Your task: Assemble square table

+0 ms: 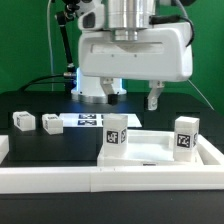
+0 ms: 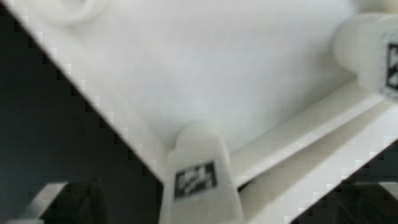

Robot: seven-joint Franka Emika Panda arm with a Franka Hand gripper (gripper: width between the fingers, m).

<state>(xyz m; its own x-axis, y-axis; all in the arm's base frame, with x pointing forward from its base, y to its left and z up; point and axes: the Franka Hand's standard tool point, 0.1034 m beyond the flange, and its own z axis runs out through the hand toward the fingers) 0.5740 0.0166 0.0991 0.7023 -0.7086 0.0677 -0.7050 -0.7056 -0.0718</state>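
The square table's white slab (image 1: pixel 150 152) lies flat behind the front rail. Two tagged white legs stand upright on it, one at its left corner (image 1: pixel 113 135) and one at its right corner (image 1: pixel 185 138). Two loose leg blocks (image 1: pixel 23 122) (image 1: pixel 50 124) lie on the black table at the exterior view's left. My gripper (image 1: pixel 131 97) hangs open and empty above the slab, over the left leg. In the wrist view the slab (image 2: pixel 196 70) fills the frame. The tagged leg (image 2: pixel 196 172) rises between my dark fingertips (image 2: pixel 45 205). The gripper (image 2: pixel 205 212) holds nothing.
The marker board (image 1: pixel 85 122) lies flat behind the slab, beside the loose blocks. A long low white barrier rail (image 1: pixel 100 182) runs along the front, with a side wall (image 1: pixel 212 152) at the exterior view's right. The robot's base and cables stand at the back.
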